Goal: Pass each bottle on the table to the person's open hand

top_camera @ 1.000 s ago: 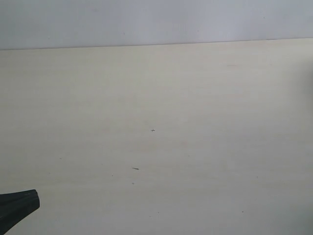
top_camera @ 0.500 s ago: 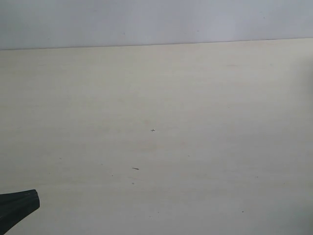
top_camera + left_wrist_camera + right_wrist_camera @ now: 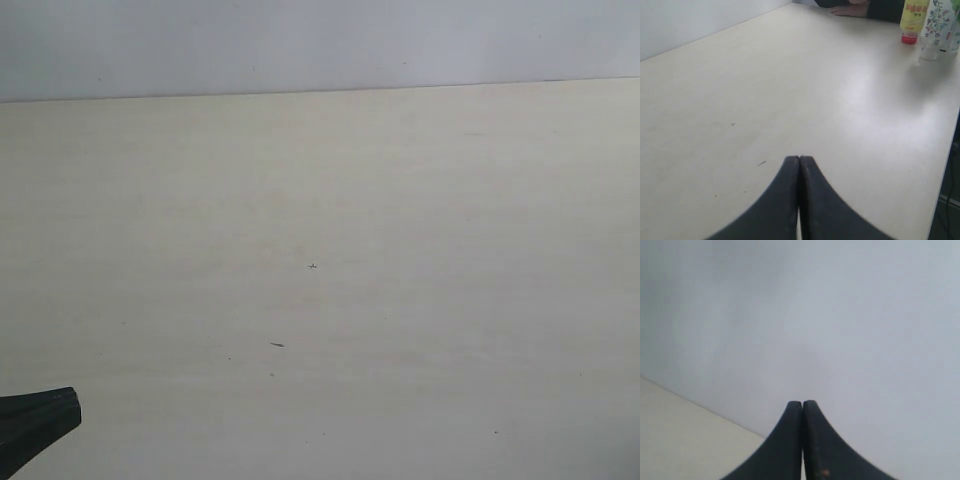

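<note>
Pale beige worktop (image 3: pixel 400 220) is filling the exterior view, bare apart from a few specks (image 3: pixel 313 266), with a grey wall (image 3: pixel 300 40) behind. We are finding bottles only in the left wrist view. The yellow red-capped bottle (image 3: pixel 913 15) and the green-leaf bottle (image 3: pixel 939 22) are sitting side by side near the worktop's far end, close to its open side edge, with caps pointing back toward our left hand (image 3: pixel 799 160). Whether they are lying flat or standing on their caps we cannot tell, so we are leaving their long axis open. The person's open hand (image 3: pixel 849 9) is resting at that same end, near the bottles but further from the side edge; its palm is too cropped to read. Our left hand is closed, jaws pressed together on nothing, hovering well apart from the bottles. Our right hand (image 3: pixel 802 402) is likewise closed and empty, pointing at the wall. We are judging that the bottles lie past the exterior view's right border, so the right arm is probably nearer. That view is showing neither bottles nor person, only the left hand's tip by the worktop's near edge.
</note>
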Available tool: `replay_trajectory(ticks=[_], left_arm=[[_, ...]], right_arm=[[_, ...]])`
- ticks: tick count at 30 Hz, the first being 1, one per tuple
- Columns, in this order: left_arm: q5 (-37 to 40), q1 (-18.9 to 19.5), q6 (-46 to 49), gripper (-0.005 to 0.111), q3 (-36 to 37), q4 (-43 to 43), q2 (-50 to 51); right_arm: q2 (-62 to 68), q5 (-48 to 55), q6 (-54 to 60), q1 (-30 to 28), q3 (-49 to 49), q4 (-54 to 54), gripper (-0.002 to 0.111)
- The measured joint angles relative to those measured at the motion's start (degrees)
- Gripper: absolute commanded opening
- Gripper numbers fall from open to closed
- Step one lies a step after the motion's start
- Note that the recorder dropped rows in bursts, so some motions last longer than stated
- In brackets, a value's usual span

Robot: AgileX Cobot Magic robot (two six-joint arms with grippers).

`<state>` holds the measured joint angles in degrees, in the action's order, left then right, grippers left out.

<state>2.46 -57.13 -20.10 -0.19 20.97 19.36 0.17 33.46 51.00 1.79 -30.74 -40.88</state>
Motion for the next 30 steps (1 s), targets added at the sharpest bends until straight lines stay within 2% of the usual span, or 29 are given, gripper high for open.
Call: replay_trajectory(ticks=[4, 9, 18, 22, 27, 30], left_arm=[[0.0, 0.0, 0.0, 0.000, 0.0, 0.0, 0.0], [0.0, 0.0, 0.0, 0.000, 0.0, 0.0, 0.0], [0.0, 0.0, 0.0, 0.000, 0.0, 0.0, 0.0], [0.0, 0.0, 0.0, 0.000, 0.0, 0.0, 0.0], [0.0, 0.0, 0.0, 0.000, 0.0, 0.0, 0.0], [0.0, 0.0, 0.0, 0.000, 0.0, 0.0, 0.0]], right_arm=[[0.0, -5.7, 0.0, -3.1, 5.0, 0.1, 0.000], [0.0, -11.8, 0.1, -3.5, 11.9, 0.5, 0.000], [0.0, -13.5, -1.0, -3.5, 21.0, 0.8, 0.000], [0.1, -13.5, -11.9, -3.5, 23.9, 9.2, 0.000], [0.1, -13.6, -37.1, -3.5, 27.5, 27.4, 0.000], [0.1, -14.9, -46.6, -3.5, 29.6, 32.3, 0.000]])
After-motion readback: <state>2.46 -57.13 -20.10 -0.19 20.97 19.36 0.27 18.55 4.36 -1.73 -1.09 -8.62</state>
